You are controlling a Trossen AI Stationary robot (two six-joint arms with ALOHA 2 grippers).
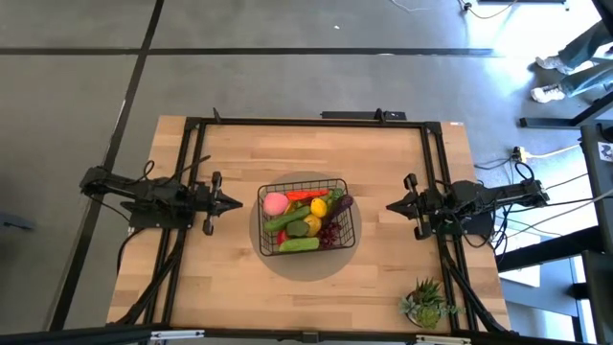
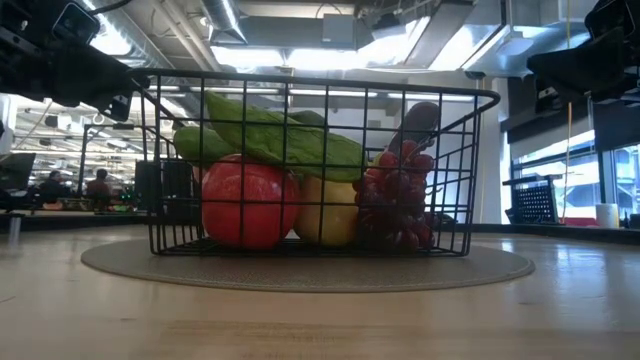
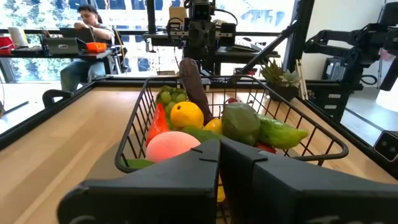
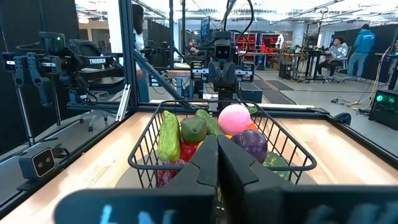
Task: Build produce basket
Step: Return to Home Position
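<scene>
You see the basket (image 2: 455, 170) on its round mat (image 2: 480, 265): inside, tomato (image 2: 245, 205) at 8 o'clock, lemon (image 2: 328, 212) at 6, dark grapes (image 2: 395, 200) at 4

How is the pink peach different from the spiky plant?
The peach is pink and round; the plant is green and spiky. The peach lies in the basket; the plant stands outside it, near a corner of the table. Both are smaller than the basket.

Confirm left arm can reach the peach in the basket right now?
Probably yes. The peach lies on top, at the basket's edge nearest the left gripper, only the wire rim between. Its fingers are shut, so they'd need opening.
</scene>
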